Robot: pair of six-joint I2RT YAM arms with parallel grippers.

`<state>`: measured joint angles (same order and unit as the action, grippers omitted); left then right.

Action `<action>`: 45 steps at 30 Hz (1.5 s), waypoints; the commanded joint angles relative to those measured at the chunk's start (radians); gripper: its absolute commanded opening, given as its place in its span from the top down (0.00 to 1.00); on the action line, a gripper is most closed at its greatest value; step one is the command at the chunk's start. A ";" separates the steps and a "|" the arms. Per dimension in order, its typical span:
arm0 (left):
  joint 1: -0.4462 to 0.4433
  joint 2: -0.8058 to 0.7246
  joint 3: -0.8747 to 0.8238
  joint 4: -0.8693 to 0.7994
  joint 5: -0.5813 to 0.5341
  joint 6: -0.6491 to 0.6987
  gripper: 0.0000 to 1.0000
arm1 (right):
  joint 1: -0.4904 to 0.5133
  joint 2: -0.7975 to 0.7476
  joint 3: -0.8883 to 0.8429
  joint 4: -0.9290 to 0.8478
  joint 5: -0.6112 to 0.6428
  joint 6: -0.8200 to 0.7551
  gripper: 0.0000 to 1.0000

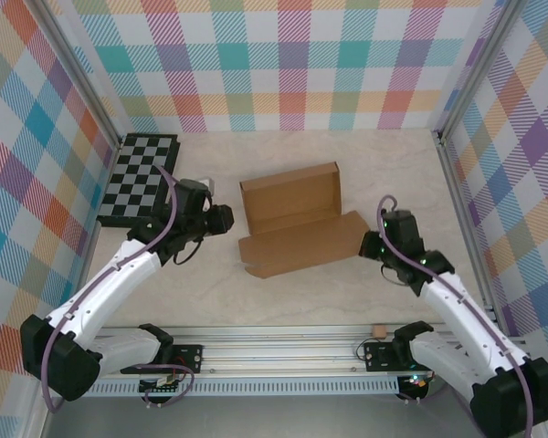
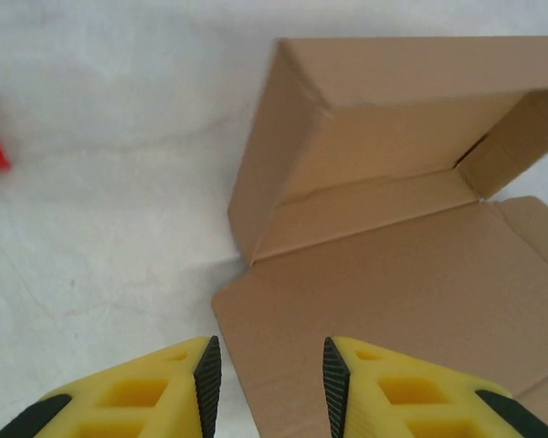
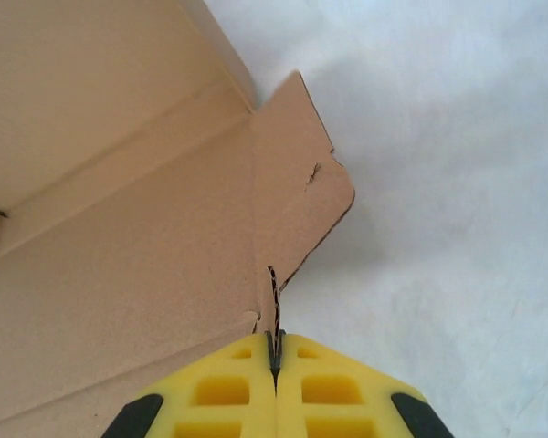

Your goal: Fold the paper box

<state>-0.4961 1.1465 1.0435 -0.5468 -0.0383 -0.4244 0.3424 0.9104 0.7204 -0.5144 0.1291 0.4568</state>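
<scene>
Right wrist shows my right gripper (image 3: 275, 347) pinching the side flap (image 3: 292, 192) of the paper box (image 3: 119, 255); left gripper (image 2: 267, 372) hovers spread. I judge flap folding is in hand; next needs gentle upward turning.

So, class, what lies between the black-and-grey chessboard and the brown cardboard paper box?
The left gripper, above bare table, short of the paper box; top external view.

No legible text, label, brand, number or sign on any surface in these views.
</scene>
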 commanded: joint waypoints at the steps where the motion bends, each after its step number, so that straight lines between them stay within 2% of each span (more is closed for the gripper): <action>1: -0.008 0.017 0.101 -0.006 -0.035 0.080 0.61 | 0.006 0.086 0.233 -0.192 0.054 -0.265 1.00; 9: -0.004 0.097 0.362 -0.062 -0.049 0.170 0.60 | 0.007 0.487 1.047 -0.622 0.124 -0.617 1.00; 13: -0.004 0.095 0.414 -0.028 -0.025 0.259 0.58 | 0.025 0.567 1.289 -0.675 0.149 -0.784 1.00; 16: -0.005 0.076 0.420 0.028 0.052 0.356 0.57 | 0.052 0.615 1.473 -0.724 0.113 -0.878 1.00; 19: -0.004 0.055 0.420 0.073 0.150 0.463 0.53 | 0.138 0.595 1.483 -0.684 0.113 -0.990 0.98; 24: -0.016 -0.018 0.350 0.244 0.320 0.761 0.49 | 0.303 0.611 1.490 -0.627 0.382 -1.139 0.96; 27: -0.038 -0.044 0.307 0.364 0.368 0.965 0.44 | 0.335 0.610 1.492 -0.588 0.437 -1.165 0.96; 30: -0.047 -0.005 0.342 0.365 0.377 1.057 0.41 | 0.350 0.600 1.489 -0.562 0.441 -1.170 0.96; 33: -0.075 0.063 0.420 0.284 0.419 1.136 0.39 | 0.372 0.585 1.481 -0.544 0.440 -1.180 0.96; 39: -0.154 0.164 0.570 0.134 0.425 1.091 0.34 | 0.474 0.586 1.447 -0.563 0.477 -1.173 0.96; 45: -0.195 0.176 0.551 0.131 0.413 0.981 0.35 | 0.531 0.572 1.388 -0.540 0.484 -1.139 0.96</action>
<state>-0.6704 1.3251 1.5764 -0.3954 0.3668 0.6086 0.8600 1.5116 2.1269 -1.1137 0.5789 -0.6964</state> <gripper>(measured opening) 0.658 0.047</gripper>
